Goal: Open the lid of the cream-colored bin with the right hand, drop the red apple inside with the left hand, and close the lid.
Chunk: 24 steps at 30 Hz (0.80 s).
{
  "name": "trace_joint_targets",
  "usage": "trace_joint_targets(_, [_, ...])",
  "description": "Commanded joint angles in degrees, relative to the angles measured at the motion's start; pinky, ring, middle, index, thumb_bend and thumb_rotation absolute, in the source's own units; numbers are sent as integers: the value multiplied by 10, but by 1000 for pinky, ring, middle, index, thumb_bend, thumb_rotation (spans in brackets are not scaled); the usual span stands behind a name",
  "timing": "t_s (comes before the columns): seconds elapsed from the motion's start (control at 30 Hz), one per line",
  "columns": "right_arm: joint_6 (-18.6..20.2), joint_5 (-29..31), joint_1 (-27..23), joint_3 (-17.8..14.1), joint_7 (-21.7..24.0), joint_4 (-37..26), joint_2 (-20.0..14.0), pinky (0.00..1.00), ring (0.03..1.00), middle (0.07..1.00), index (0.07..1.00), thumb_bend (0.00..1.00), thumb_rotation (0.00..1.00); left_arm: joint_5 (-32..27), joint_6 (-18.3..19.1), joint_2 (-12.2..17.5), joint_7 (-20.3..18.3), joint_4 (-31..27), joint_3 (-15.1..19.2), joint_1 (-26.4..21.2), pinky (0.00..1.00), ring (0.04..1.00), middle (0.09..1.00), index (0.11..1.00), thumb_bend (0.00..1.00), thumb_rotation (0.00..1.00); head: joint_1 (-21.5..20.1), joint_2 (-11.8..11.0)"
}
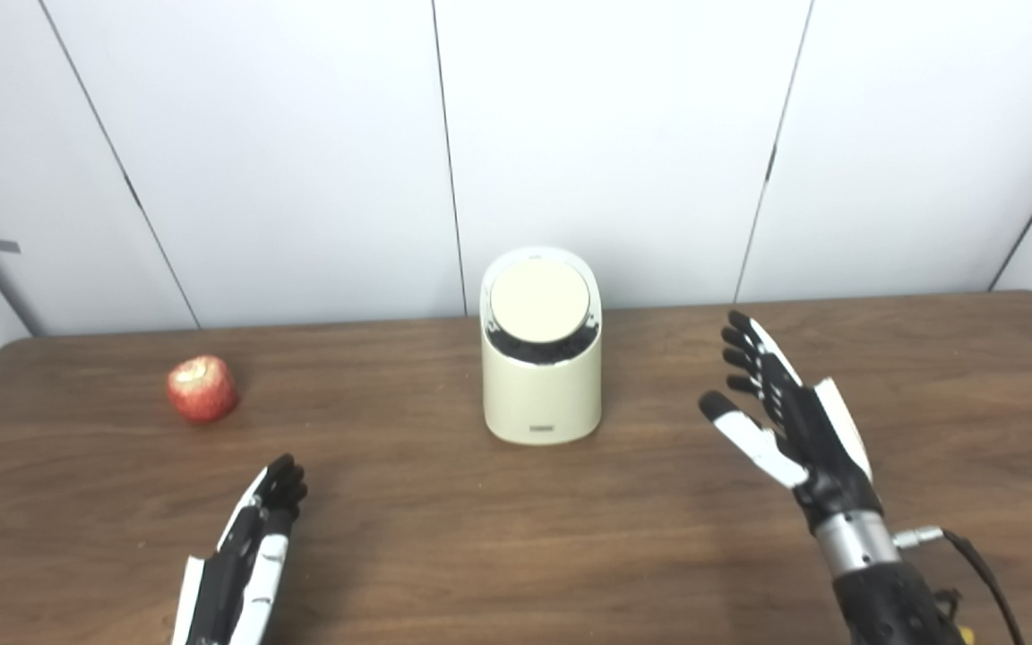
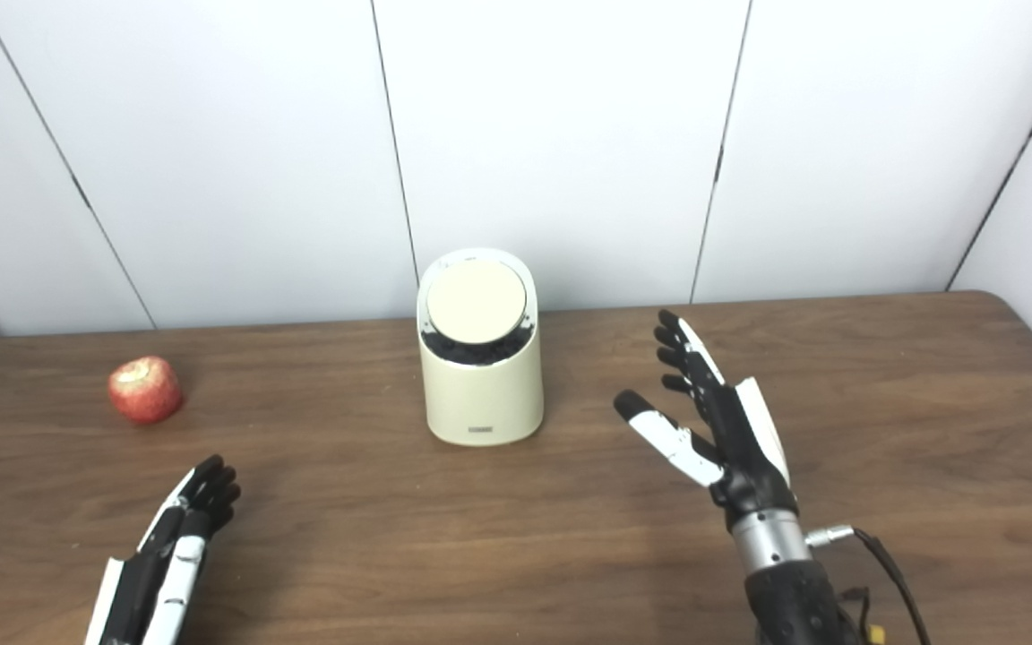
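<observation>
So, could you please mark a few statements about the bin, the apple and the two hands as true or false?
1. The apple lies on the table, left of the bin. True.
2. The lid is closed. True.
3. The left hand holds the apple. False: it is open and apart from the apple, nearer the table's front edge.
4. The right hand rests on the lid. False: it is open, to the right of the bin, touching nothing.
5. The bin lies on its side. False: it stands upright.
</observation>
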Motion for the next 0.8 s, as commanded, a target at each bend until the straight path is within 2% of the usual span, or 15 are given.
trace_joint_targets(0.0, [1,-18,-38,4,-7,-2,-6,845,878,909,930,816,727,6,-22,-13,3,37,-6,26,912,891,898,926,417,762,0,1])
trace_joint_targets(0.2, [21,-34,-121,16,-8,47,0,840,891,912,933,855,555,10,-33,-12,3,44,-8,26,928,891,897,927,398,773,5,1])
trace_joint_targets(0.37, [29,-45,-183,30,-6,97,-2,813,899,913,929,855,472,5,-31,-17,1,38,-11,28,904,882,891,918,384,759,12,4])
trace_joint_targets(0.67, [7,-52,-258,57,-16,206,0,796,901,930,922,871,378,8,-20,-23,5,28,-15,32,900,879,889,913,385,745,19,10])
trace_joint_targets(0.77, [10,-77,-279,75,-27,240,0,810,907,930,927,891,407,12,-18,-24,6,25,-17,34,907,884,891,911,386,752,22,11])
